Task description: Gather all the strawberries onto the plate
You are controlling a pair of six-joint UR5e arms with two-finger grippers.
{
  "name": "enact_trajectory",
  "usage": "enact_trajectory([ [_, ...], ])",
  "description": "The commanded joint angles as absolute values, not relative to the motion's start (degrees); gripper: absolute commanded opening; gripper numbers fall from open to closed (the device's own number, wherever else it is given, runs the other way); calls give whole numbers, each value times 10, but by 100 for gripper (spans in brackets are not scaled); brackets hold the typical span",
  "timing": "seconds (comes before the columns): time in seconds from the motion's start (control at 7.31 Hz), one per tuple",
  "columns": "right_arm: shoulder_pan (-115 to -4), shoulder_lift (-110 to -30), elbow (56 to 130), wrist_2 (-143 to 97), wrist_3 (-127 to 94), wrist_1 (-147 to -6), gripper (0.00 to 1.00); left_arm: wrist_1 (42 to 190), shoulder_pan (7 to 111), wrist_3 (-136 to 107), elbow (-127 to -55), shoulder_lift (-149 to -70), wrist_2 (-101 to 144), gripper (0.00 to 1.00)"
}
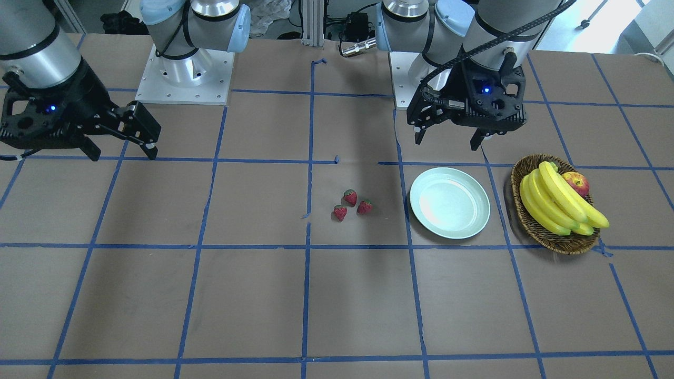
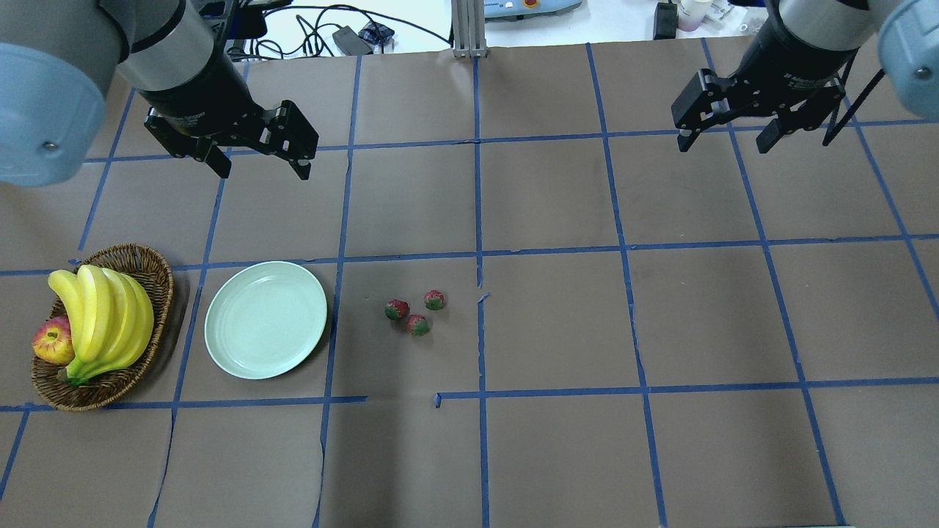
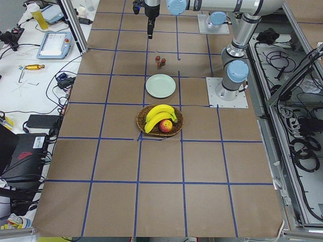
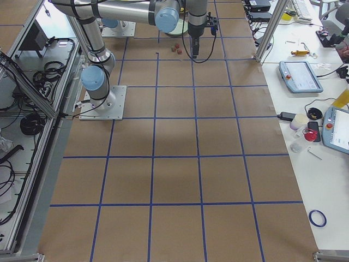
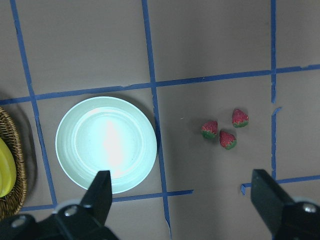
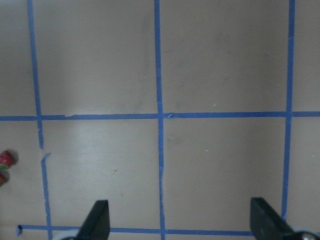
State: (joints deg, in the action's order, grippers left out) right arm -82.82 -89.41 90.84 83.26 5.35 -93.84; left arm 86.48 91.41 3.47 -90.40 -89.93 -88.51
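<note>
The basket (image 2: 158, 279) is sitting just left of the plate (image 2: 265, 320), so that side is looking tight. The plate is holding nothing. Three strawberries (image 2: 417, 324) are lying close together just right of it, with room all round. The left gripper (image 2: 264, 172) and right gripper (image 2: 725, 145) are hanging wide open, holding nothing.
</note>
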Motion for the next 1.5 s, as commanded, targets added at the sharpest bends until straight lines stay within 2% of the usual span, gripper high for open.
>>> enact_trajectory([
  [0.0,-859,-909,905,808,33,-935,100,865,914,35,-904,-899,-885,100],
  [0.14,-867,-909,910,844,33,-938,92,864,914,34,-903,-903,-885,100],
  [0.27,-867,-911,904,859,32,-931,91,866,914,34,-904,-904,-885,100],
  [0.41,-868,-919,909,866,32,-931,99,866,914,34,-904,-901,-885,100],
  [1.09,-868,-916,909,912,31,-928,100,845,919,24,-916,-917,-885,100],
  [1.37,-868,-917,906,912,31,-925,100,680,985,-52,-1024,-941,-915,100],
])
